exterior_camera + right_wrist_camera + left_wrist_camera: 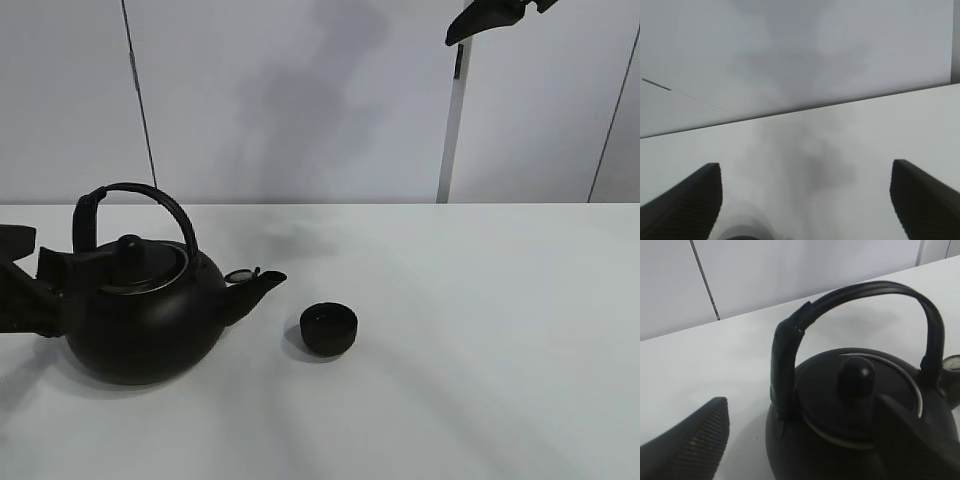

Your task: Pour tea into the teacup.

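I see one kettle (140, 320) and one teacup (329, 328) just beside its spout, with white table (480, 350) stretching beyond. My left gripper (800, 405) is spread wide at the kettle; my right gripper (805, 172) is wide too.

One kettle, one teacup and two grippers are counted on one table.

A single black kettle (140, 325) is counted on the one white table (480, 350), and on it one arched handle (150, 192), one lid (150, 265) with one knob (129, 243) and one spout (262, 281) are seen. One small black teacup (329, 328) is found near the kettle, on its spout side. Two grippers are counted, each with two fingers (690, 440): the left gripper (797, 402) at the kettle, the right gripper (805, 167) well apart from it.
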Controlling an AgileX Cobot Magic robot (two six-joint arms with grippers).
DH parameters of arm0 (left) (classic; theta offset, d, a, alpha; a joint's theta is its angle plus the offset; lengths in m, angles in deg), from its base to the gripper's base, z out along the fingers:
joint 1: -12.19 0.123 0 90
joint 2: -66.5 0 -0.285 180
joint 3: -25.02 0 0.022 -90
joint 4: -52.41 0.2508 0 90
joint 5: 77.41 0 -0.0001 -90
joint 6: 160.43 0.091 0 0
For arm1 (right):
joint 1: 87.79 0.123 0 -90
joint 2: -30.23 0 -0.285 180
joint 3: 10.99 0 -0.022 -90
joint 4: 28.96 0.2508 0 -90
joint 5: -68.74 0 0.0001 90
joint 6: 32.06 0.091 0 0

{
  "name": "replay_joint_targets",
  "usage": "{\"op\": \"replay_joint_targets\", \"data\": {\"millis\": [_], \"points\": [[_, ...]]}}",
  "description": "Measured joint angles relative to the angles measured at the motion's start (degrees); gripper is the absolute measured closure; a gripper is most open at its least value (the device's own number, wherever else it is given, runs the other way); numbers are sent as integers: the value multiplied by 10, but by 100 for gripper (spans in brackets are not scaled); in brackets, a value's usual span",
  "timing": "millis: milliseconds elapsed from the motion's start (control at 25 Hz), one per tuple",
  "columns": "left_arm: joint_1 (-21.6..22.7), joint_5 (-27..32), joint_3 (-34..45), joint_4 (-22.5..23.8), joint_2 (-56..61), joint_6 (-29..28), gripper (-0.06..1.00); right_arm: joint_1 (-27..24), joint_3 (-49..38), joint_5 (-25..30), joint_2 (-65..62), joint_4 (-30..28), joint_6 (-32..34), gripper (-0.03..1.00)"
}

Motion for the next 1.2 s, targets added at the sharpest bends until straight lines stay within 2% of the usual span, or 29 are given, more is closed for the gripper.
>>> {"op": "replay_joint_targets", "data": {"millis": [1200], "points": [[0,0,-38,19,-14,2,38,0,0,0,0,0,0,34]]}}
